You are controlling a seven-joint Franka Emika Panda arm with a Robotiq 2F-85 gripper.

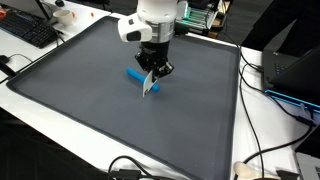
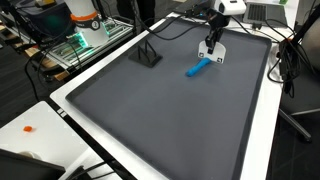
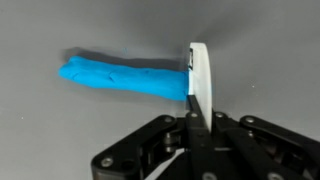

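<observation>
Open grey mat (image 1: 70,95) surrounds the work on every side, its raised edges well apart from the gripper (image 1: 155,72). The blue roll (image 3: 120,78) lies flat on the mat, its long axis running across the wrist view. The arm (image 1: 157,15) reaches almost straight down, jaws clamped on a thin white blade (image 3: 198,70) that stands edge-on at the roll's right end.

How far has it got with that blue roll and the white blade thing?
Done: the gripper is shut on the thin white blade, so the tool is picked up. In hand: the blade stands on edge at one end of the blue roll on the grey mat; whether it bites in, I cannot tell. Left: the roll looks whole in both exterior views, with no pieces cut off.
</observation>
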